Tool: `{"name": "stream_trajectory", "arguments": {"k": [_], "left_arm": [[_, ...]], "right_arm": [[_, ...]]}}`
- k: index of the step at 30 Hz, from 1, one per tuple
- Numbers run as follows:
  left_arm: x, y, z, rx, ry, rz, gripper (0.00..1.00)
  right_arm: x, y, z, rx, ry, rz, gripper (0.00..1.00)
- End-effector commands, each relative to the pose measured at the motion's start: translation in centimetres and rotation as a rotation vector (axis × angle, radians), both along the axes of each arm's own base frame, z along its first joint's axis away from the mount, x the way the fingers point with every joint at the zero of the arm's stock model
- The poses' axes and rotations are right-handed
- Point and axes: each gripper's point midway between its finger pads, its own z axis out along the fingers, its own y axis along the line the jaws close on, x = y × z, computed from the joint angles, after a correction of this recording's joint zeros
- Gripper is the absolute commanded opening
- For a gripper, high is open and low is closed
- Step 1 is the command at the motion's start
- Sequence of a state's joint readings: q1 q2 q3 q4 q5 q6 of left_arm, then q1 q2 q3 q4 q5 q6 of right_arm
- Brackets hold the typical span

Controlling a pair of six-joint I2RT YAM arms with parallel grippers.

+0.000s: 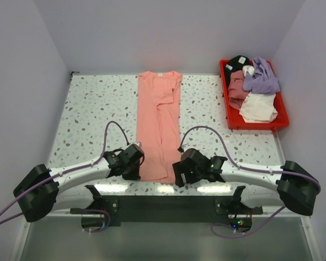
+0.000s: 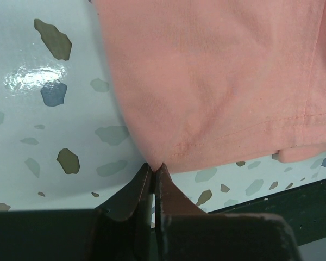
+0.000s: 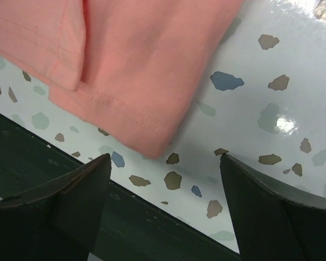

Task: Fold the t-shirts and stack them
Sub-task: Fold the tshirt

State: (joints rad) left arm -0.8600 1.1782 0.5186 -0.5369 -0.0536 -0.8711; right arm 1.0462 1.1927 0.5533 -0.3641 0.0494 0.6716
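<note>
Left tool [image 2: 155, 167] was clamped shut on the near-left hem corner of the salmon-pink soft cloth t-shirt [image 1: 158, 125], which lay flat as a long folded strip mid speckled tabletop [image 1: 92, 109]. Cloth looked light and limp, would drape, so the hem corners seemed the right grab points. Right tool [image 3: 165, 157] hung low, jaws apart, straddling the near-right hem corner, not gripping yet.

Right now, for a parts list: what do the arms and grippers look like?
The left arm and right arm have white links and black joints. Lilac cables loop along them. The left gripper and right gripper are black, with tapered fingers.
</note>
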Motion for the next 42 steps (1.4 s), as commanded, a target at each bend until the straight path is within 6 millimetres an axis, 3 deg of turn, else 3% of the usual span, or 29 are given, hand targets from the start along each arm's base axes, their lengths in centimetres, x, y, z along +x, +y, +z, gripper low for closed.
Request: {"name": "stream_trajectory", "arguments": {"k": [1, 4, 5, 8, 9, 13, 17, 20, 30, 34, 41, 42], "left_arm": [[0.0, 0.9, -0.3, 0.046, -0.012, -0.002, 0.05], [0.0, 0.7, -0.1, 0.036, -0.013, -0.005, 0.05], [0.0, 0.8, -0.2, 0.038, -0.012, -0.005, 0.05], [-0.1, 0.8, -0.2, 0.037, -0.011, -0.004, 0.05], [-0.1, 0.8, -0.2, 0.038, -0.01, -0.002, 0.06], [-0.3, 1.2, -0.3, 0.053, -0.002, -0.001, 0.06], [-0.8, 2.5, -0.3, 0.108, 0.016, 0.044, 0.08], [-1.6, 3.2, -0.3, 0.133, 0.059, 0.078, 0.08], [-3.3, 4.0, 0.6, 0.144, 0.125, 0.133, 0.09], [-3.6, 4.1, 0.9, 0.143, 0.132, 0.13, 0.0], [-3.1, 0.4, 4.0, -0.103, 0.07, 0.051, 0.0], [-3.0, 0.1, 4.5, -0.123, 0.059, 0.042, 0.0]], "right_arm": [[0.5, 2.0, 0.8, 0.056, 0.004, 0.005, 0.82], [0.1, 2.6, 0.3, 0.073, 0.039, 0.012, 0.74], [-0.2, 2.7, 0.1, 0.075, 0.054, 0.013, 0.64], [-0.3, 2.8, -0.6, 0.064, 0.079, 0.002, 0.56], [-0.2, 2.8, -0.9, 0.053, 0.084, -0.008, 0.43], [-0.6, 2.2, -1.3, 0.025, 0.108, -0.022, 0.17], [-1.1, 0.6, -2.0, -0.022, 0.117, -0.054, 0.05], [-1.5, -0.1, -2.4, -0.033, 0.133, -0.067, 0.01], [-1.9, 0.2, -1.8, 0.005, 0.138, -0.053, 0.0], [-2.5, 0.9, -1.3, 0.045, 0.16, -0.015, 0.0], [-5.0, 3.6, 3.8, 0.274, 0.207, 0.139, 0.0], [-5.2, 4.0, 5.4, 0.326, 0.191, 0.166, 0.0]]}}
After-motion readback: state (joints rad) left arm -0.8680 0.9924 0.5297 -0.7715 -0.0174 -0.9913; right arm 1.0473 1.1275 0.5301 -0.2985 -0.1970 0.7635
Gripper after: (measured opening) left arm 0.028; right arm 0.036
